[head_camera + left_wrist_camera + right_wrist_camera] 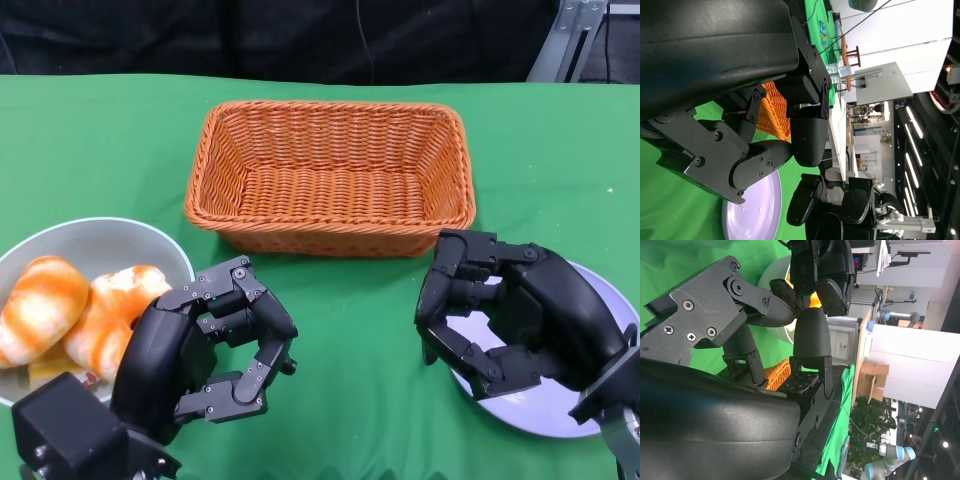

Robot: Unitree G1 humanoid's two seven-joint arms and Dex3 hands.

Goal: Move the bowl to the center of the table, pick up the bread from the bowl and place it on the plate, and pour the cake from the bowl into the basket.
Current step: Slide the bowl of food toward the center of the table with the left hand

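The pale bowl sits at the table's left edge in the head view, holding two orange-and-white bread rolls and a small yellow piece of cake tucked under them. Just beside its rim hovers the left hand, fingers curled closed and grasping nothing, while the right hand hangs over the lilac plate at the right, likewise empty with its fingers closed. Beyond both, the orange wicker basket stands on the green table.
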